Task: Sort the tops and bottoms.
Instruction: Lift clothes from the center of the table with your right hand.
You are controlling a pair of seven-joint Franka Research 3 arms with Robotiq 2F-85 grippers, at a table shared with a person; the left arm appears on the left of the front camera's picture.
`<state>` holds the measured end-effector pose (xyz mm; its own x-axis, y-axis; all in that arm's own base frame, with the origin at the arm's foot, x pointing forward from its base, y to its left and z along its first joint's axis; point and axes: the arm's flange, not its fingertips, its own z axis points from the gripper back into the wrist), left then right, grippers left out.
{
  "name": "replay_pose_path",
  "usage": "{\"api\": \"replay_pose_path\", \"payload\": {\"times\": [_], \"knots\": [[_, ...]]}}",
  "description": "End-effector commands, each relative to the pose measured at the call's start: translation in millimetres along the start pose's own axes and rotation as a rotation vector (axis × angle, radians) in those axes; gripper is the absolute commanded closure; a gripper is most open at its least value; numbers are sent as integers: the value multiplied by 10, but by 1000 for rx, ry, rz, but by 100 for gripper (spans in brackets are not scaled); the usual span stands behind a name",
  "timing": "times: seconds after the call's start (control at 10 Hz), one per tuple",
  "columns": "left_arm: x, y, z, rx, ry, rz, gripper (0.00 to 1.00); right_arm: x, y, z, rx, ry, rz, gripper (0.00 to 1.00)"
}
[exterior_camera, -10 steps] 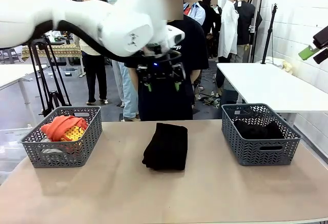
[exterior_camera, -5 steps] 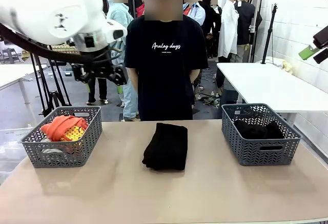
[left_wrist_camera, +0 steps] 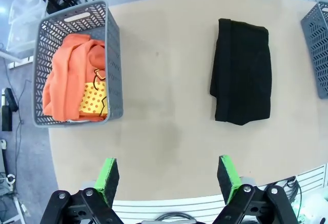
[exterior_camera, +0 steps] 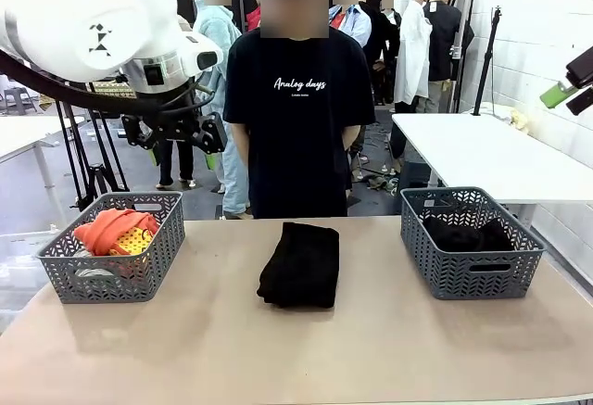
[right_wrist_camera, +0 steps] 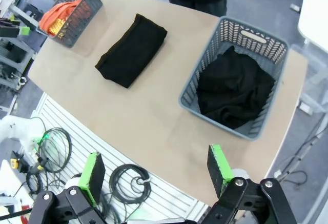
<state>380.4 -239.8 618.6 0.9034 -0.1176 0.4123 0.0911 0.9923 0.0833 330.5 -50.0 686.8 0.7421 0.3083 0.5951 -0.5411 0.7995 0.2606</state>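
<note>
The matte beige table [exterior_camera: 213, 340] spans the front view, flat and smooth with rounded near corners. Over its left side hangs the bulky, glossy white left arm [exterior_camera: 83, 16]. A person in a black T-shirt [exterior_camera: 292, 127] stands at the far edge. Two grey plastic baskets, tapered rectangles with herringbone-slotted walls, sit at the table's ends: the left basket [exterior_camera: 111, 275] and the right basket [exterior_camera: 473, 275]. Between them, at the middle, lies a folded black bottom [exterior_camera: 299, 264], a thick, soft oblong bundle with rounded folds. A second black bottom [exterior_camera: 468, 235] lies crumpled in the right basket. The orange top [exterior_camera: 111, 227], soft and bunched, lies in the left basket, showing a yellow dotted print patch [exterior_camera: 134, 241]. The left gripper [exterior_camera: 181, 150] hangs high above the table, its black, green-padded fingers spread apart and empty. The right gripper [right_wrist_camera: 155, 171], high off the table, is likewise spread wide, gripping nothing.
</note>
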Motion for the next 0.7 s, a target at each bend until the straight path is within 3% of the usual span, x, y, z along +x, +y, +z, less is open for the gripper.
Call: {"api": "replay_pose_path", "payload": {"times": [0.0,0.2,0.6], "knots": [[-7,18,56,-2,-11,3,0,16,-6,-7,-7,9,8,0],[-145,499,138,-139,-16,-11,0,16,-6,-7,-7,9,8,0],[-304,877,263,-156,-56,-28,0,16,-6,-7,-7,9,8,0]]}}
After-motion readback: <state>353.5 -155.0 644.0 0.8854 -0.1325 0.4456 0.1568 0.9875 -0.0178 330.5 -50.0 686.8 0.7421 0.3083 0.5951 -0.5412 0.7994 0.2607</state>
